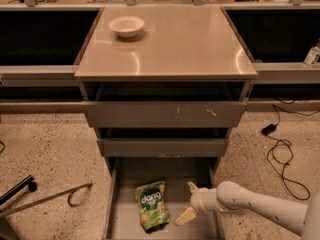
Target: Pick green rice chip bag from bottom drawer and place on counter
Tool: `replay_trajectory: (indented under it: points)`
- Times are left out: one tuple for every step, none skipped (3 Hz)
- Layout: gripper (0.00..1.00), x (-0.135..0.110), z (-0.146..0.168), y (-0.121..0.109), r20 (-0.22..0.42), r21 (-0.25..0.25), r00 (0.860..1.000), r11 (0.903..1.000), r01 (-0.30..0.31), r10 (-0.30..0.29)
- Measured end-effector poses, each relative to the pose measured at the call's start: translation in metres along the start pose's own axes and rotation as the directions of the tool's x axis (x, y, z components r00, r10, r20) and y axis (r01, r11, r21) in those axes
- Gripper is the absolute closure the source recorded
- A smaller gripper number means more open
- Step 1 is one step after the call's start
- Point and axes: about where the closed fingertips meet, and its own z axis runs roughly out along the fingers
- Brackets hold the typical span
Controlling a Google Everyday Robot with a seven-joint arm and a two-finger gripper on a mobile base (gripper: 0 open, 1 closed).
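Note:
The green rice chip bag [152, 204] lies flat on the grey floor of the pulled-out bottom drawer [127, 176], left of middle. My gripper [188, 202] hangs over the drawer just right of the bag, open, with one finger toward the back and the other low beside the bag's lower right corner. It holds nothing. The white arm comes in from the lower right. The beige counter [185, 44] tops the cabinet above the two upper drawers.
A white bowl [126, 26] sits on the counter's back left. Dark recessed shelves flank the cabinet. A black cable [281, 151] lies on the speckled floor at right. A dark metal bar and hook [50, 198] lie on the floor at left.

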Motion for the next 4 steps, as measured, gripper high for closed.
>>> replay_trajectory:
  points:
    - [0.0, 0.0, 0.0, 0.0, 0.0, 0.0, 1.0, 1.0, 0.0, 0.0]
    - [0.0, 0.014, 0.035, 0.001, -0.007, -0.043, 1.0, 0.9991, -0.008, 0.008]
    - [0.0, 0.032, 0.095, 0.001, -0.016, -0.092, 1.0, 0.9956, -0.02, 0.019]
    - [0.0, 0.044, 0.151, 0.006, -0.037, -0.101, 0.999, 0.9944, -0.031, 0.027]
